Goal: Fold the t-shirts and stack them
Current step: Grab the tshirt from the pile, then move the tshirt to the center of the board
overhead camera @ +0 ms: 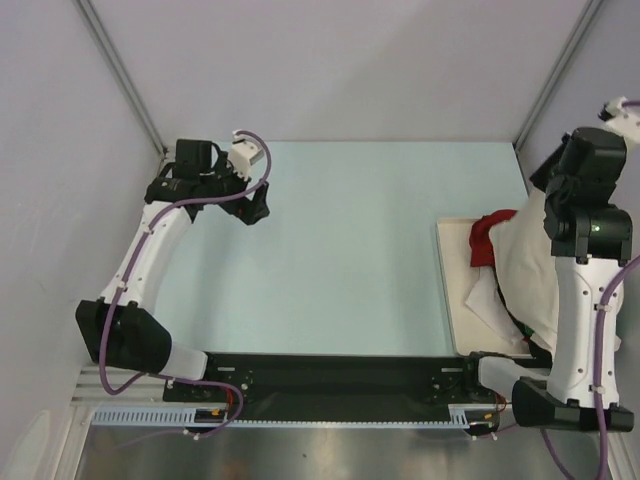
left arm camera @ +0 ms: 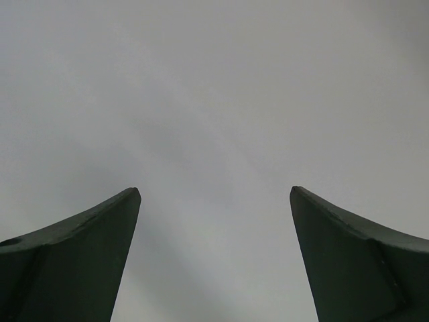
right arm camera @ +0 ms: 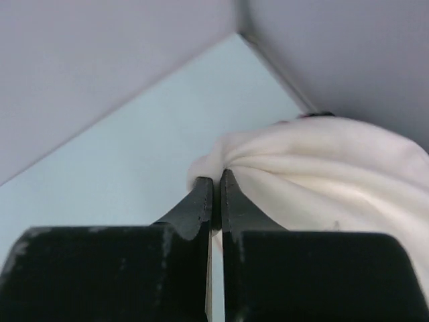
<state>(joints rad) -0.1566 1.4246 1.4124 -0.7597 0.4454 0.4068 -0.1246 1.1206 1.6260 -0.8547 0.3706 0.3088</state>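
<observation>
The right tool is clenched on the bunched cream t-shirt; the left tool spreads wide.

Several t-shirts are in view, among them one cream t-shirt and one red t-shirt. There is one pale tray and one tabletop. There are two arms, one left arm and one right arm. There are two grippers, the left gripper and the right gripper, each with two jaws.
</observation>
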